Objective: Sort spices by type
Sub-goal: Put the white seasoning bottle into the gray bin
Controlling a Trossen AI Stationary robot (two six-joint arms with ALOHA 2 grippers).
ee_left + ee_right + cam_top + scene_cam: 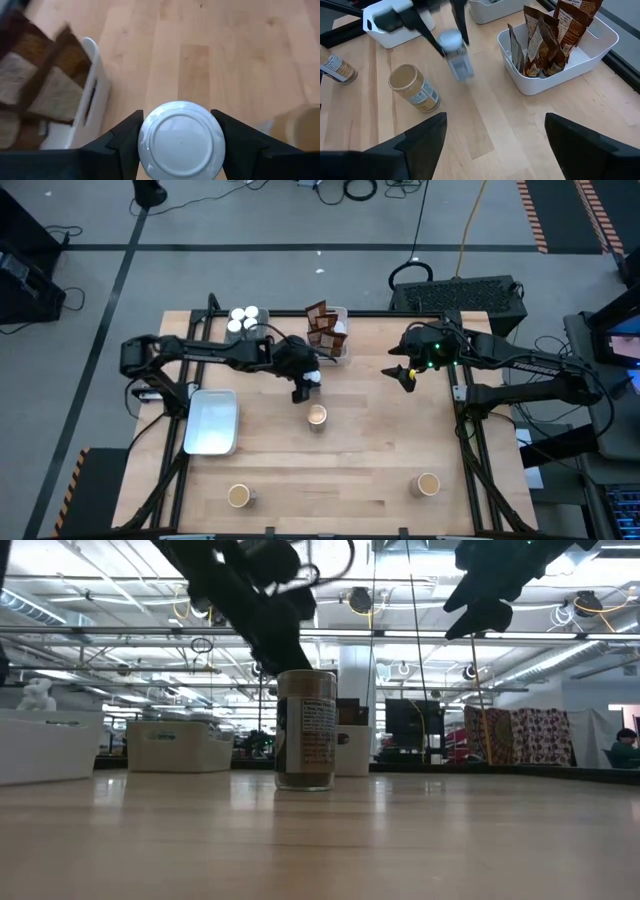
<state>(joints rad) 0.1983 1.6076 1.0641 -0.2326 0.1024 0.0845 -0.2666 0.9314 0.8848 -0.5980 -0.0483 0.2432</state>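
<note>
My left gripper (305,383) is near the table's middle, shut on a white-topped spice jar (181,137). In front of it a tan-topped jar (317,416) stands upright on the table. Two more tan-topped jars (238,496) (428,484) stand near the front edge. At the back, white-topped jars (243,320) sit in one white tray and dark brown packets (327,332) stand in another. My right gripper (404,376) hangs open above the table's right half, with nothing between its fingers. My left gripper pinches the white-topped jar between its two fingers (127,142), one on each side of the round body just below the lid (145,150). The fingers slant down from the table's left. In the right wrist view the jar (456,60) hangs tilted, clear of the table.
An empty pale tray (212,422) lies at the left front. The packet tray (560,50) stands close behind my left gripper. Bare wood lies between the middle jar and the front jars.
</note>
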